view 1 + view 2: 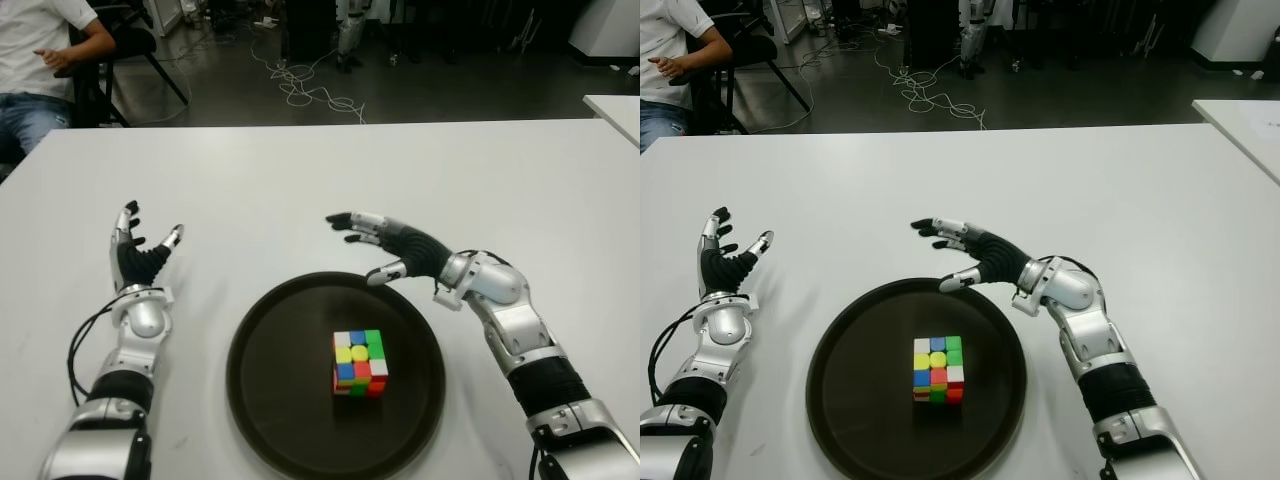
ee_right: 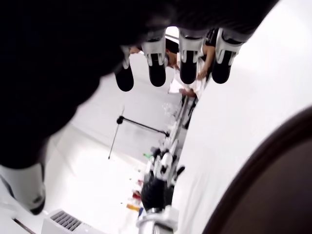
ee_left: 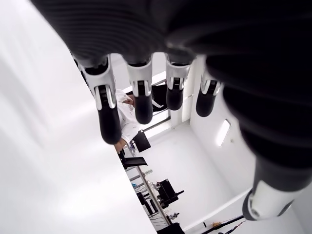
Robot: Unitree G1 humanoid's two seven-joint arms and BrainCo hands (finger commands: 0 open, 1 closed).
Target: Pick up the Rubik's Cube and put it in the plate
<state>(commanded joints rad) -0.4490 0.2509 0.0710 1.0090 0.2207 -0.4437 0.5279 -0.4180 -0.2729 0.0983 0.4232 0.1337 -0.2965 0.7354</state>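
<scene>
Multicoloured plastic Rubik's Cube sits in our round dark plate, nearer our empty, spread right hand; left hand open too.

Dark floor with tangled cables behind white table.

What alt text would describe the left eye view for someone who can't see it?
A Rubik's Cube sits inside a dark round plate on a white table. The robot's open right hand shows above the plate's far rim; its open left hand shows left of the plate.
</scene>
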